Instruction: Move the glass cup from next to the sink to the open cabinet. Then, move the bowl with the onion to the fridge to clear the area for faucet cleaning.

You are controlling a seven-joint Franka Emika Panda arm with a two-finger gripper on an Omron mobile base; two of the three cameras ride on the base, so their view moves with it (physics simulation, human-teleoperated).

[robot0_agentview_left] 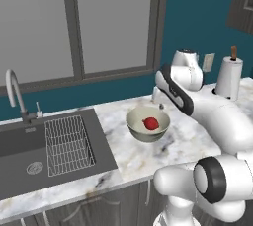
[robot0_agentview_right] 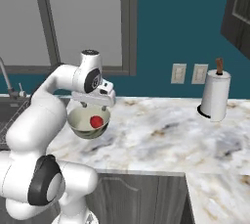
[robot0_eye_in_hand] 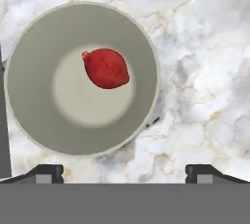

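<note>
Bowl (robot0_eye_in_hand: pixel 80 78) step in hand: pincer (robot0_eye_in_hand: pixel 124 171) wide above bench (robot0_eye_in_hand: pixel 205 71) (onion (robot0_eye_in_hand: pixel 106 68) inside), next needing descent onto near rim.

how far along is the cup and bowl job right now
No glass cup stands beside the sink, so the first half may be done, though the cabinet isn't in view to confirm. In hand: the open end effector hovers above the bowl, which sits on the counter with the onion inside. Left: gripping the bowl and carrying it to the fridge.
</note>
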